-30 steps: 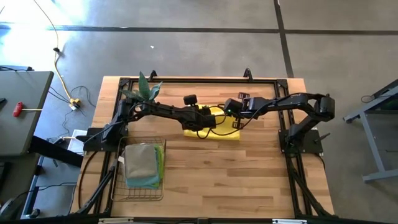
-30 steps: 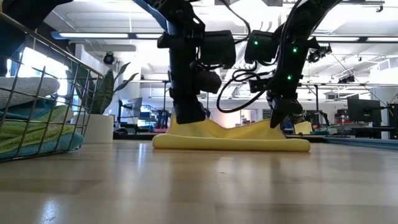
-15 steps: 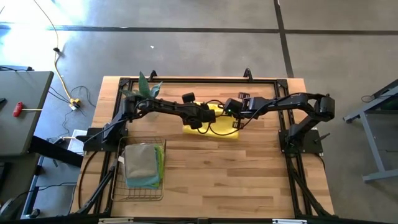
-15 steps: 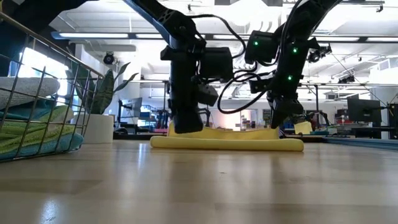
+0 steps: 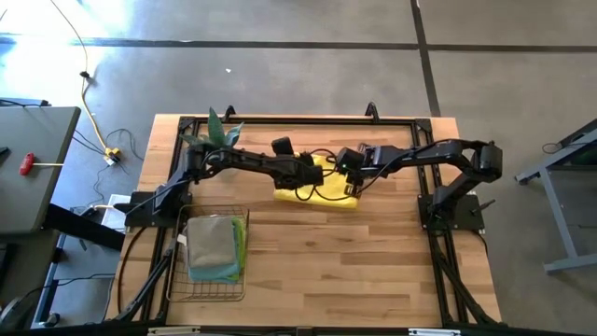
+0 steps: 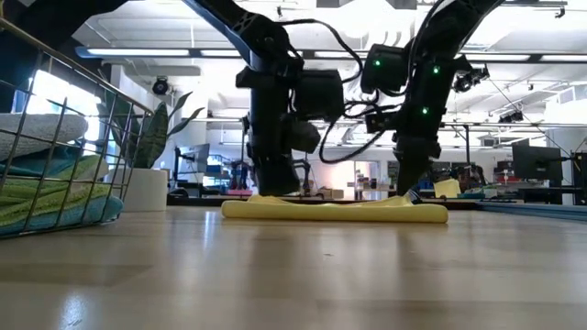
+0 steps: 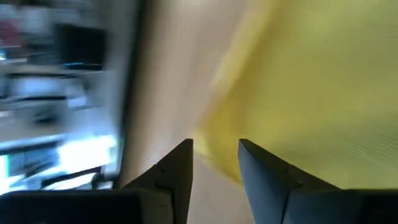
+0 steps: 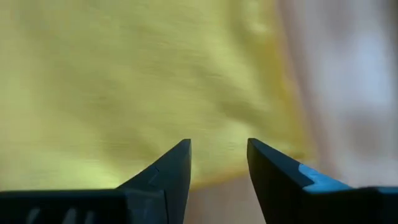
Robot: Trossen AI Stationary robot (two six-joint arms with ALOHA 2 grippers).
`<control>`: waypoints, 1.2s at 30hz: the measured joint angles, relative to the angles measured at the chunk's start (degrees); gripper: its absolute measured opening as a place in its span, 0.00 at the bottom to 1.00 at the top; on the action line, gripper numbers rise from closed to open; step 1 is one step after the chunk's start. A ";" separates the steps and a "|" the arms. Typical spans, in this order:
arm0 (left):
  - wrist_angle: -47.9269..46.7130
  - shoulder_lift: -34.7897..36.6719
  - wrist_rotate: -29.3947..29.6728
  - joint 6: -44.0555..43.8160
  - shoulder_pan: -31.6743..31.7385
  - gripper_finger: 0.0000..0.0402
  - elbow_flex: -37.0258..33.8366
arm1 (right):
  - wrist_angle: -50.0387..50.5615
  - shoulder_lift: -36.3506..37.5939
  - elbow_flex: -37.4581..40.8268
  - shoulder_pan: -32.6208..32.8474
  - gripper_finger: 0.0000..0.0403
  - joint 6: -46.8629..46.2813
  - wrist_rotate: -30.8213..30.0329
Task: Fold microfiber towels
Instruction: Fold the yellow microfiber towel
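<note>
A bright yellow microfiber towel lies folded and flat in the table's far middle, seen edge-on in the low view. My left gripper stands open over the towel's left end, and the towel's edge runs between its fingers. My right gripper stands open over the towel's right end, pointing steeply down. Nothing is pinched in either. My left gripper's fingertips stand right at the top of the yellow towel's left end, coming from above. I cannot tell whether they touch it. My right gripper's fingertips stand just at the towel's right end, pointing down. Touching or apart, I cannot tell.
A dark wire basket at the near left holds folded grey, green and teal towels; it fills the low view's left side. A potted plant stands at the far left. Bare wood lies near and right of the towel.
The yellow towel's two pinched-up ends have sunk onto the layer below, so the towel now lies flat. My left gripper has come down a little with its end. Both grippers have let go of the towel and stayed over its ends.
</note>
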State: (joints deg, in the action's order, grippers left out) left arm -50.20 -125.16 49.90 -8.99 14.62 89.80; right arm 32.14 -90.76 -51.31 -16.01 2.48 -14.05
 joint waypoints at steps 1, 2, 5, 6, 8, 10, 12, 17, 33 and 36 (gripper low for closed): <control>-0.15 0.41 -4.30 1.07 -0.07 0.30 0.02 | -0.37 0.00 0.00 0.27 0.36 -0.31 2.77; 0.22 0.72 -8.51 2.55 -0.34 0.30 0.03 | -0.83 0.00 0.01 0.57 0.36 -0.61 5.16; -0.17 2.11 -22.61 7.13 -1.09 0.30 -0.11 | -2.44 0.00 0.71 2.32 0.34 -0.81 10.63; 0.69 2.55 -26.57 8.65 -1.52 0.30 -0.08 | -3.02 0.00 1.09 2.94 0.34 -1.07 11.71; 1.67 3.45 -33.92 11.19 -2.08 0.30 -0.11 | -4.27 0.00 2.09 4.37 0.33 -1.21 12.67; 2.79 3.90 -38.00 12.49 -2.82 0.30 -1.00 | -6.68 0.00 4.13 5.80 0.32 -1.34 12.68; 3.92 3.81 -40.06 12.10 -3.31 0.30 -2.66 | -8.60 0.00 6.33 6.97 0.31 -2.85 12.74; 6.22 4.32 -40.72 6.29 -4.21 0.30 -7.64 | -11.76 0.38 11.15 9.41 0.30 -7.40 12.60; 18.64 4.88 -43.54 -6.87 -17.20 0.30 -6.73 | 4.46 16.58 10.86 13.53 0.23 -10.95 7.81; 14.88 6.17 -38.70 -5.22 -17.72 0.30 -4.21 | 2.54 19.97 11.75 13.55 0.26 -14.29 8.29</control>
State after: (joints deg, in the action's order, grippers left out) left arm -35.32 -118.99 11.21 -14.21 -3.10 85.59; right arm 34.68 -70.79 -39.56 -2.46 -11.81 -5.77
